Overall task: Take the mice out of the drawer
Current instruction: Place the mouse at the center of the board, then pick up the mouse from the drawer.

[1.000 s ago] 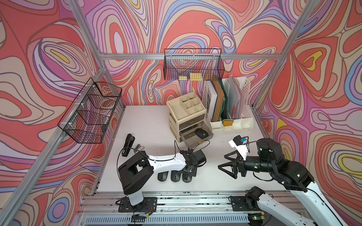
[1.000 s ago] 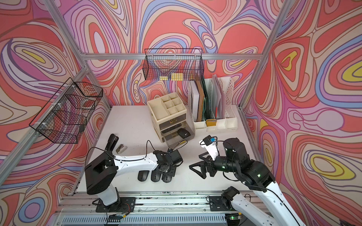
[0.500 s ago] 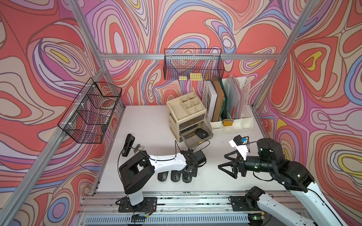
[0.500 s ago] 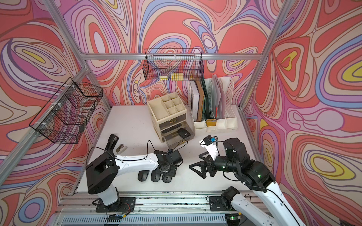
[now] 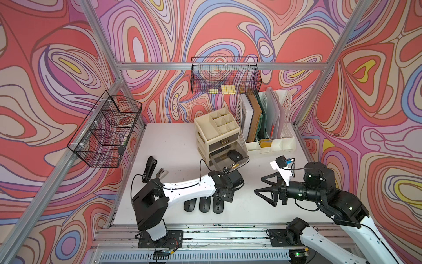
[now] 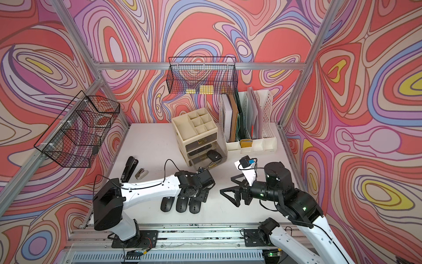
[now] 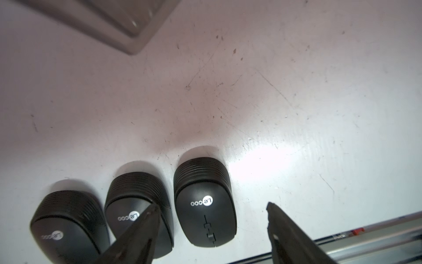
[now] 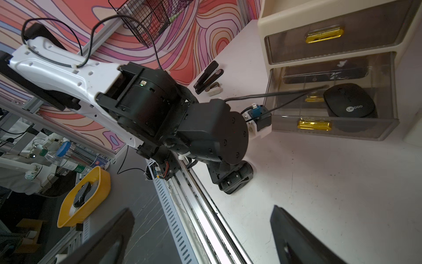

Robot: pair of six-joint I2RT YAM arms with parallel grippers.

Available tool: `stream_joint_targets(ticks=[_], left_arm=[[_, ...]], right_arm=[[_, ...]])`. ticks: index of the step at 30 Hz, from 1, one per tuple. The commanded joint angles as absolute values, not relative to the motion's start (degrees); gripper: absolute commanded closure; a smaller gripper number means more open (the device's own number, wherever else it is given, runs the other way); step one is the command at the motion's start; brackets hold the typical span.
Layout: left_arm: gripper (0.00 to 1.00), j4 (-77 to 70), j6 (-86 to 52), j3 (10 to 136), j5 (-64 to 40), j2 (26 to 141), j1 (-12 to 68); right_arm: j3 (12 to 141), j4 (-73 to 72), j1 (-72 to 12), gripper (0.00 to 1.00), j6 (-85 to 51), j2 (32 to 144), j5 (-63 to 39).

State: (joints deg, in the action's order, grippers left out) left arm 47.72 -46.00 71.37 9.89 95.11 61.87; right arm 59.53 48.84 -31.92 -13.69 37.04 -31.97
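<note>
My left claw (image 7: 212,206) hangs low over the worktop (image 5: 173,141), its fingers (image 7: 146,226) spread apart and gripping nothing. In the left wrist view the nearest mouse (image 7: 204,203) lies between them, flat on the worktop with its white logo up. Bare worktop shows between it and one finger, while the other finger crosses in front of the middle mouse (image 7: 134,201). That one and the outer mouse (image 7: 68,226) lie close beside it, so the three mice make a tight row, all pointing the same way. In both top views the row sits at lower centre of the frame, near the front edge of the worktop. My left wrist covers part of the mouse at the row's right end.

My right claw (image 5: 259,184) is at the right of the frame, its fingers wide apart and empty. It points toward my left arm and is well apart from the row.

The drawer (image 5: 219,161) stands pulled out of the cream organiser (image 5: 205,130), just below centre of the frame. A fourth mouse (image 5: 234,155) lies inside it, toward its right side, logo up.

A stapler (image 5: 149,168) and a staple remover (image 5: 161,172) lie side by side at the left of the worktop, well apart from the mice.
</note>
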Motion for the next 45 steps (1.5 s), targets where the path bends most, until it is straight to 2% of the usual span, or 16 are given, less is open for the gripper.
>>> stream_joint_targets(ticks=[1,6,11,18,21,25,29,37,45], left_arm=[[0.21,56.7,-41.1,77.2,13.4,93.9,62.1],[0.22,59.2,-32.4,86.1,13.6,94.5,62.0],[0.28,60.0,-22.5,95.9,9.4,98.2,60.4],[0.35,57.1,-13.2,103.2,1.5,102.8,54.8],[0.48,57.9,-8.0,108.6,-0.4,106.2,53.3],[0.54,59.1,-3.4,116.0,-1.9,111.3,51.4],[0.64,58.4,-1.1,121.1,-2.7,115.6,49.4],[1.0,55.2,2.1,125.2,-0.6,123.1,46.3],[1.0,48.2,4.5,123.2,4.4,126.5,45.8]], right_arm=[[58.4,43.1,-32.0,0.02,-15.8,35.9,-28.4],[57.5,39.2,-32.1,0.02,-17.1,35.7,-23.3],[57.3,38.3,-32.0,0.02,-17.4,34.3,-16.8],[56.8,39.8,-32.1,0.02,-17.5,29.3,-5.7],[56.4,41.3,-32.1,0.02,-17.5,27.5,-1.2],[55.1,42.7,-32.1,0.02,-17.6,24.9,2.9],[53.5,43.6,-32.1,0.02,-18.2,23.9,2.9],[52.5,45.4,-32.0,0.02,-17.7,24.5,3.0],[51.9,46.1,-32.1,0.02,-17.2,24.9,4.8]])
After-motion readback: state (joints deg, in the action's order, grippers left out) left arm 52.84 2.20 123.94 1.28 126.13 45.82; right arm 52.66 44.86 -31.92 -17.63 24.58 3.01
